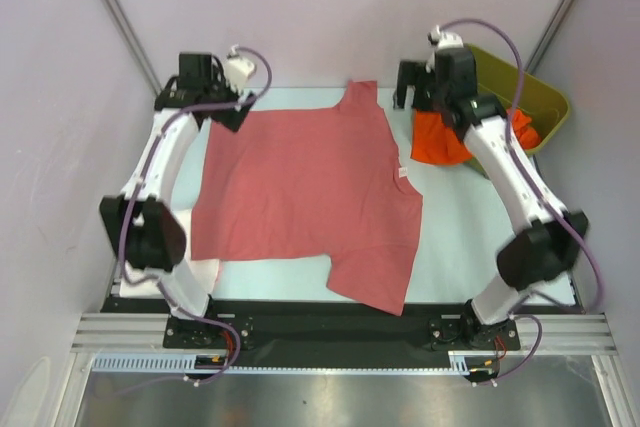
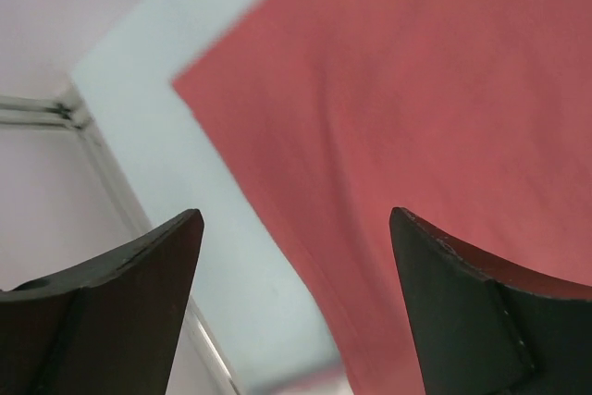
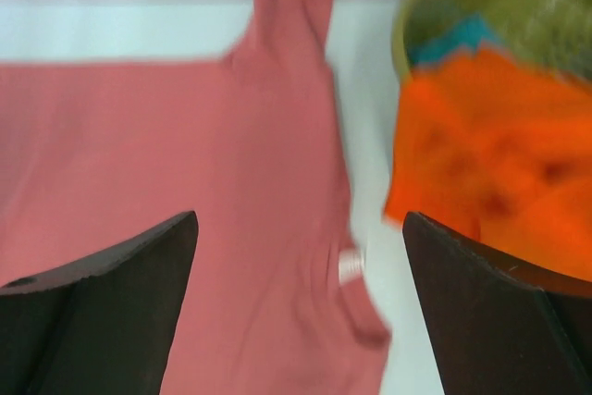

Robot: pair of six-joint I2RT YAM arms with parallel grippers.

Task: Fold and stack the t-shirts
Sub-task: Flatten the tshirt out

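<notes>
A salmon-red t-shirt [image 1: 310, 192] lies spread flat on the middle of the table, with its neck and a white label [image 1: 404, 174] toward the right. My left gripper [image 1: 236, 109] is open and empty above the shirt's far left corner; in the left wrist view the shirt's edge [image 2: 435, 90] runs between the fingers [image 2: 294, 219]. My right gripper [image 1: 408, 87] is open and empty, above the table between the shirt's far sleeve and the orange shirt [image 1: 440, 139]. The right wrist view shows the red shirt [image 3: 185, 154], the orange shirt [image 3: 481, 164] and a bit of teal cloth [image 3: 462, 36].
An olive-green bin [image 1: 548, 97] stands at the far right, with the orange shirt hanging over its near rim. A white cloth [image 1: 205, 272] lies by the left arm's base. Light purple walls close in the table at the left, back and right.
</notes>
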